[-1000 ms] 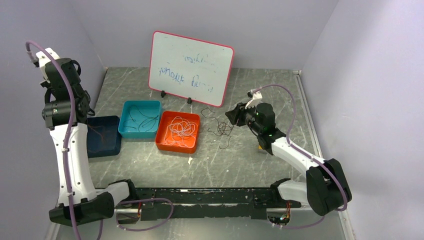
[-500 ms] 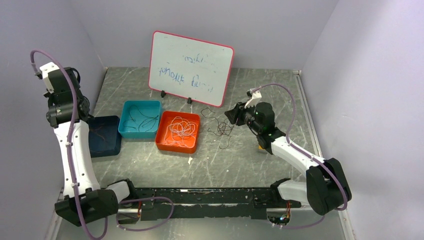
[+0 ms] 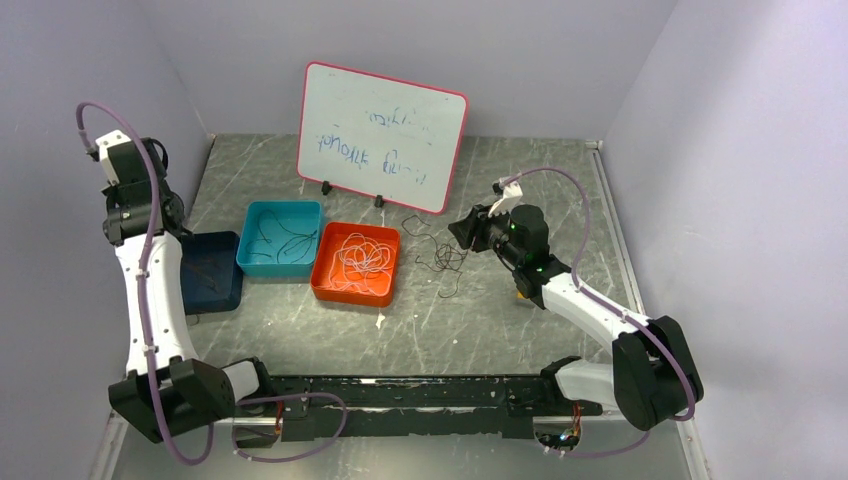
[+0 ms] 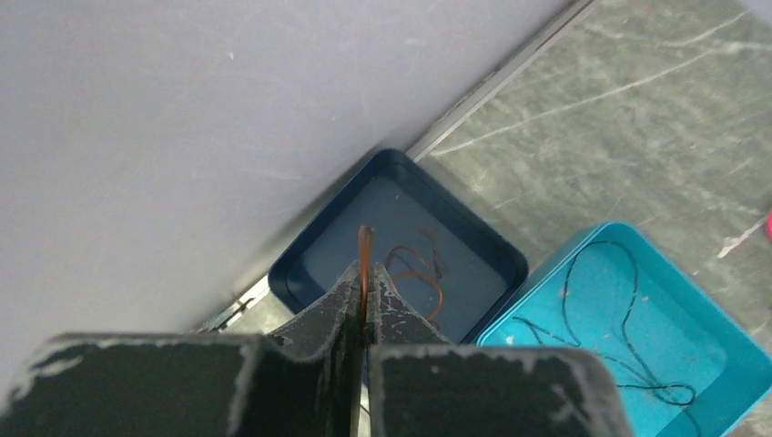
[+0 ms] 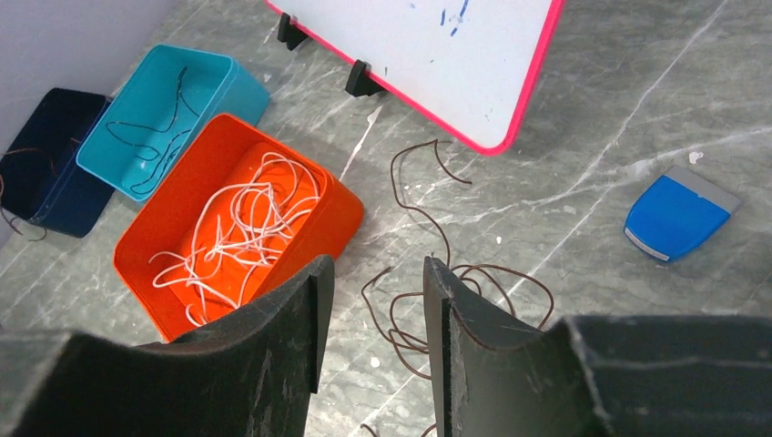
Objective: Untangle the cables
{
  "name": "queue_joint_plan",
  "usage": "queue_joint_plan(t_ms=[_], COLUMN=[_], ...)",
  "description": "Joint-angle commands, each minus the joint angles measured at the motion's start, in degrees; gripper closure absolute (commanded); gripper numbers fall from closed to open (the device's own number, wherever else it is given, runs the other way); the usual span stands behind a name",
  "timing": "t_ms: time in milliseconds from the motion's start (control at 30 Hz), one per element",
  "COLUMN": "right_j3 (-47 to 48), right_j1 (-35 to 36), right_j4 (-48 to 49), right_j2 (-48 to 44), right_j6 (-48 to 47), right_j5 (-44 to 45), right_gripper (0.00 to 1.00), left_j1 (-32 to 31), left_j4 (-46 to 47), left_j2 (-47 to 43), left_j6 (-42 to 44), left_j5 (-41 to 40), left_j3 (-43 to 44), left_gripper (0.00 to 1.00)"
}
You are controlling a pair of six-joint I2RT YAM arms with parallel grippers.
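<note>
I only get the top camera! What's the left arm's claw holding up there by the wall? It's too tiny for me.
Observer: The left gripper is shut on a thin reddish cable that pokes out between its fingers.
Operator: Is the other claw holding one too?
Observer: No. The right gripper is open and empty, with the dark brown cables lying on the table beyond its fingers.
Operator: Anything hiding behind that arm?
Observer: Yes, a small blue pad lies flat on the table, to the right of the whiteboard.
</note>
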Motion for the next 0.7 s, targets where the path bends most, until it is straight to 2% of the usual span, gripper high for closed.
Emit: queue_joint_plan(t_ms=[0, 333, 533, 667], right_j3=[0.8, 0.5, 0.9, 0.9], right_j1=[0.4, 0.4, 0.5, 0.5], right_j4=[-0.2, -0.8, -1.0, -0.8], right_j2=[-0.5, -1.0, -0.5, -0.1], right_j6=[-0.3, -0.2, -0.5, -0.5], right_j5=[0.0, 0.2, 0.2, 0.1], right_gripper=[0.55, 0.55, 0.55, 0.55], left_j1=[0.6, 0.6, 0.6, 0.6], left_j4=[2.2, 0.4, 2.0, 5.0], left_j2=[0.3, 3.6, 5.9, 6.8], left_j6=[0.9, 5.5, 6.5, 7.6], left_j5=[1.9, -0.6, -0.3, -0.6], left_j3=[6.9, 19.2, 20.7, 17.4], left_gripper=[0.93, 0.93, 0.93, 0.93])
